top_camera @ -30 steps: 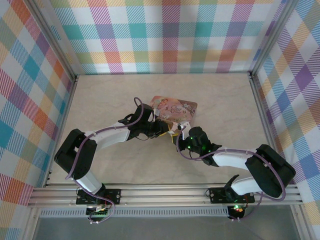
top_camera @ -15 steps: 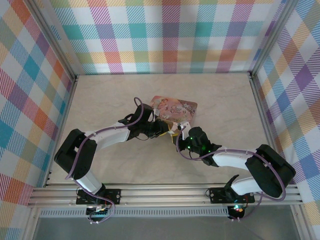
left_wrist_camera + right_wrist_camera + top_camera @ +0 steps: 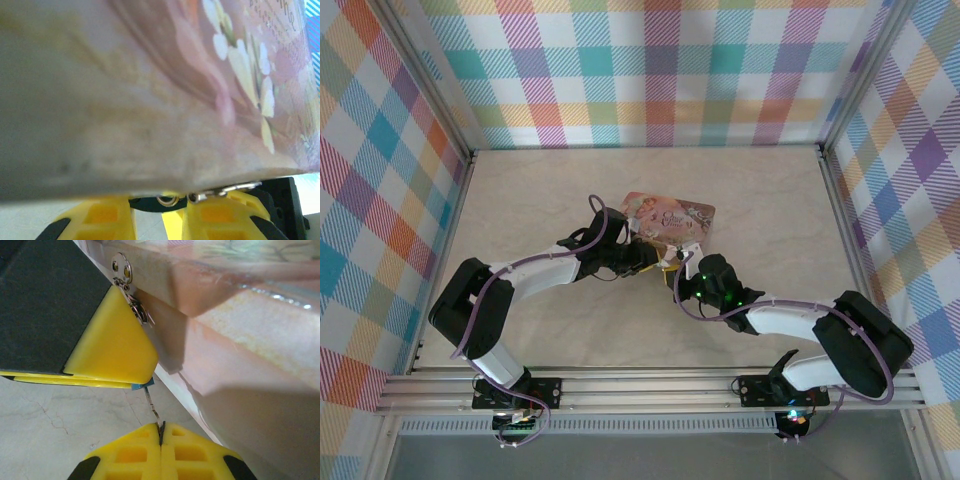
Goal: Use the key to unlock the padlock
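right up against the pink tin (image 3: 150, 90), the left wrist cam has the left gripper (image 3: 167, 212) at the tin's lower edge by its silvery hasp (image 3: 230, 188), yellow fingers nearly together. right wrist cam, just off the tin's corner: those fingers look clamped on the padlock (image 3: 144, 385), only a blue sliver poking out, probably to hold the keyhole steady. the right gripper (image 3: 161, 437) is pinched tight on the key (image 3: 152, 407), whose tip meets that blue bit, so i'd guess it's lining up to go in. top cam: both grippers meet at the tin's near edge on a beige marbled table (image 3: 570, 180), plaid walls (image 3: 650, 70) around.
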Controlling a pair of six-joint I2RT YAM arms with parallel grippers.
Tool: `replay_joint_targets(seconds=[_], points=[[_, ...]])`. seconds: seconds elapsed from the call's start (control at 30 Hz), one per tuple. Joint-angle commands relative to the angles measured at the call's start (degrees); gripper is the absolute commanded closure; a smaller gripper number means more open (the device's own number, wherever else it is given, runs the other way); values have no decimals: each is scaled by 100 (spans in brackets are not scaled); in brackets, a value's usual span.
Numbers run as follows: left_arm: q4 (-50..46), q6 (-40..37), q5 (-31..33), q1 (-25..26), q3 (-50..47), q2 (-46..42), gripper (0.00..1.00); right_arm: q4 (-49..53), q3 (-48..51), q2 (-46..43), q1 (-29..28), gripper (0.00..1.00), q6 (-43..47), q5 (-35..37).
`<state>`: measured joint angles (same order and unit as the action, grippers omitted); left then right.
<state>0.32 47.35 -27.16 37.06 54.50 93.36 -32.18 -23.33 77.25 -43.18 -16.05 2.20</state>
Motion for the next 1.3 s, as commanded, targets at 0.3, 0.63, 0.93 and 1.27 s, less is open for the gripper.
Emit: replay_joint_targets(seconds=[0.3, 0.63, 0.93, 1.27], points=[[77, 113, -263, 126, 136, -55, 90, -813, -269, 313, -7, 99, 116, 116], [65, 143, -312, 144, 151, -72, 90, -1073, -524, 662, 47, 98, 458, 161], [13, 141, -299, 164, 133, -91, 90, -1249, -845, 791, 282, 99, 532, -115], [203, 202, -300, 166, 123, 161, 90, -1115, -723, 1010, 281, 99, 348, -280]])
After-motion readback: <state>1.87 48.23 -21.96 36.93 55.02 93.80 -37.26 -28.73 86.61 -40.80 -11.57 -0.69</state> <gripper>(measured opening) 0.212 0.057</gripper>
